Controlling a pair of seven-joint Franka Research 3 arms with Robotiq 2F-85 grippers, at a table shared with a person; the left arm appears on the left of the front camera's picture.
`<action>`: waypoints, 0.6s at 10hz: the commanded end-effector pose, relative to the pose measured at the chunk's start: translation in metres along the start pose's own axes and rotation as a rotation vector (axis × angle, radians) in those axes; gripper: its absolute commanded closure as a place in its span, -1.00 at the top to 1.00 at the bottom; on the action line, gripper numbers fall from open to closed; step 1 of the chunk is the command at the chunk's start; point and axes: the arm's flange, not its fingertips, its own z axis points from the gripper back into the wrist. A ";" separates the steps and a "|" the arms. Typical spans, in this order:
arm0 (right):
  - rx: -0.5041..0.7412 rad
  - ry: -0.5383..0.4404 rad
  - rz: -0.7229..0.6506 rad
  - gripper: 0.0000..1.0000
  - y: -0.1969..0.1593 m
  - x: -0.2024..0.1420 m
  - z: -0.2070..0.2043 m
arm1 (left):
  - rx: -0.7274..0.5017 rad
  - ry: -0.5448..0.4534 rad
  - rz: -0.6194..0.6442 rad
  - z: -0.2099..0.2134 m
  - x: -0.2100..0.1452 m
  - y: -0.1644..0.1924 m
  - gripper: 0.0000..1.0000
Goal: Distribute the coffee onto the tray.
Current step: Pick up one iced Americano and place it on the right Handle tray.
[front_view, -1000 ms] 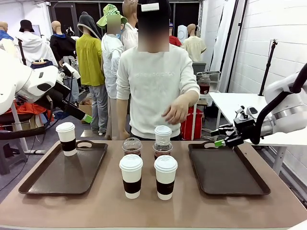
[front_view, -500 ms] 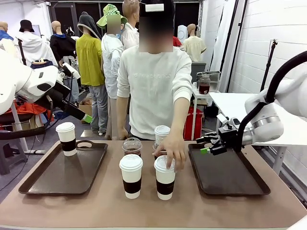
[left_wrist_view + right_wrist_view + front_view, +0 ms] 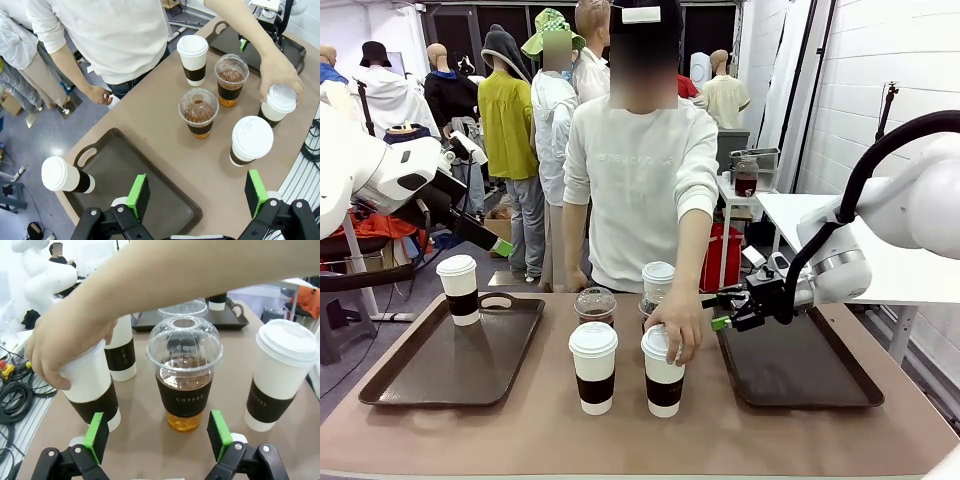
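The right claw (image 3: 157, 434) hangs open, low over the desk (image 3: 145, 407). Straight ahead, in line with its gap, a domed iced coffee (image 3: 184, 375) stands upright. Just beside that cup, a person's hand (image 3: 70, 347) grips a lidded paper cup (image 3: 92, 392). Beyond it stands a second iced coffee (image 3: 180, 310).

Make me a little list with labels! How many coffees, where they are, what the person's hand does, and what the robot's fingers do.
paper cups: four; one on the left tray, three on the table
iced cups: two, on the table
person's hand: grips the front right paper cup
left gripper: fingers open, raised, holding nothing
right gripper: fingers open, by the right tray, facing an iced cup
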 end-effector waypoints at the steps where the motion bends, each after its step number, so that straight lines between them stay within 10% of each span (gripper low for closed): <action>1: -0.008 -0.029 0.012 1.00 -0.004 0.003 0.013 | -0.020 -0.004 -0.011 0.001 -0.002 0.002 1.00; 6: -0.086 -0.029 0.011 1.00 0.027 -0.001 0.071 | -0.020 -0.004 -0.011 0.001 -0.002 0.002 1.00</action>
